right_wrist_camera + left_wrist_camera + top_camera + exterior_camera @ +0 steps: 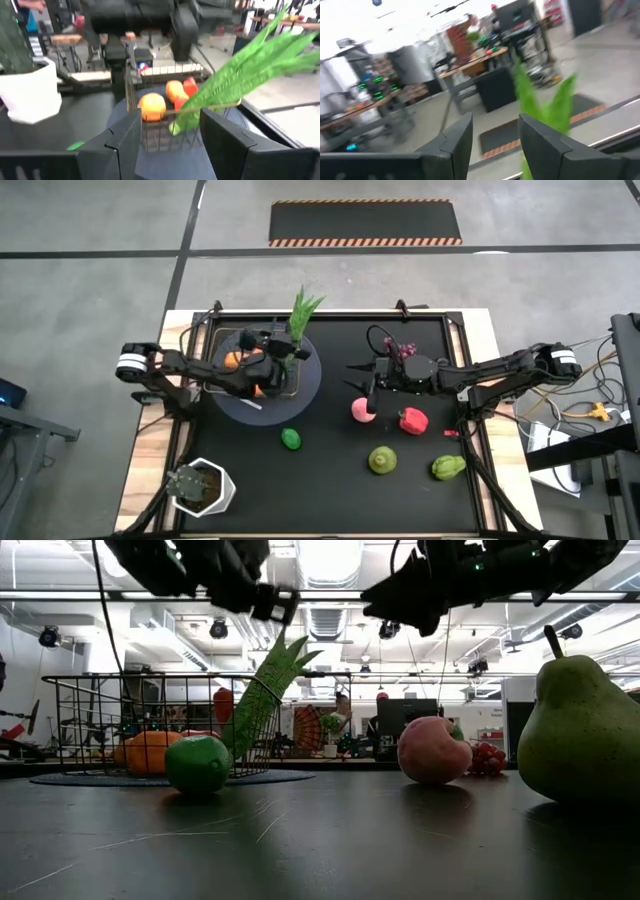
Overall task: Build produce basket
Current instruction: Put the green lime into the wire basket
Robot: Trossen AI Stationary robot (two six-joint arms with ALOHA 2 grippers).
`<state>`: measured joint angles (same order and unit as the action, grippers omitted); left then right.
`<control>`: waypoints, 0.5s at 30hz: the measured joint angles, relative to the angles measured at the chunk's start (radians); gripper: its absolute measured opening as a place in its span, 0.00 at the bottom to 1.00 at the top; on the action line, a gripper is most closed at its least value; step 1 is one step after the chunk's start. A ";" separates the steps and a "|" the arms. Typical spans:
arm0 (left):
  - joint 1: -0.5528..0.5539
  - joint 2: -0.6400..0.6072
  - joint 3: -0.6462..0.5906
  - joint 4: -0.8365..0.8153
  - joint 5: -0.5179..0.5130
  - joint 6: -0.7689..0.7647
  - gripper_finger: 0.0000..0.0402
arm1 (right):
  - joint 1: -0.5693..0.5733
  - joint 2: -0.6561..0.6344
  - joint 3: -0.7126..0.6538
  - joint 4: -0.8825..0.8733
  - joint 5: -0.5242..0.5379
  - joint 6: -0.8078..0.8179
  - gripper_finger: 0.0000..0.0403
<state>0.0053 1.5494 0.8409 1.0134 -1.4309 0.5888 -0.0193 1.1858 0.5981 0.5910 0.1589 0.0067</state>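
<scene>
The dark wire basket stands on its round grey disc at the table's left, with orange fruits and a red piece inside. The long green leafy stalk has its lower end in the basket and leans out over the far right rim. My left gripper hovers open above the basket beside the stalk. My right gripper is open and empty above the pink fruit, its fingers pointing toward the basket.
On the mat lie a green lime, a red fruit, a yellow-green fruit, a green pear and purple grapes. A potted plant in a white pot stands at the near left corner.
</scene>
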 joint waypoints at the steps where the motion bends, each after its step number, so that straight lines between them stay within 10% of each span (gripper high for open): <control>1: -0.017 -0.011 0.002 -0.001 0.023 -0.001 0.35 | 0.002 0.000 0.000 -0.015 0.000 0.001 0.46; 15: -0.218 -0.048 -0.015 -0.147 0.883 -0.205 0.35 | 0.090 0.000 0.000 -0.164 0.016 -0.147 0.60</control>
<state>-0.2129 1.5009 0.8263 0.8666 -0.5475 0.3839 0.0708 1.1858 0.5983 0.4271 0.1750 -0.1408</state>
